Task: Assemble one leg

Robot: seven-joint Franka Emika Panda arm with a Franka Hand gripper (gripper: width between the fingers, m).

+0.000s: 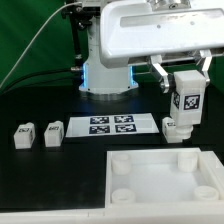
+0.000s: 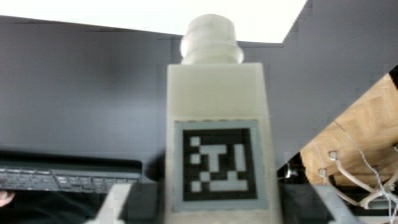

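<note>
Gripping leg (image 1: 186, 97) | claw (image 1: 183, 80) clamped on it | beyond square part (image 1: 165, 180), outside its sockets

Apparently four legs (image 1: 53, 133), one marker board (image 1: 110, 125), one large white square part (image 1: 165, 180), one robot arm (image 1: 110, 50).

Bare table (image 1: 60, 172) — bounded by legs (image 1: 52, 132), square part (image 1: 165, 185).

Marker board (image 1: 110, 125) flat on the black table (image 1: 50, 185), large white square part (image 1: 165, 185) near it.
</note>
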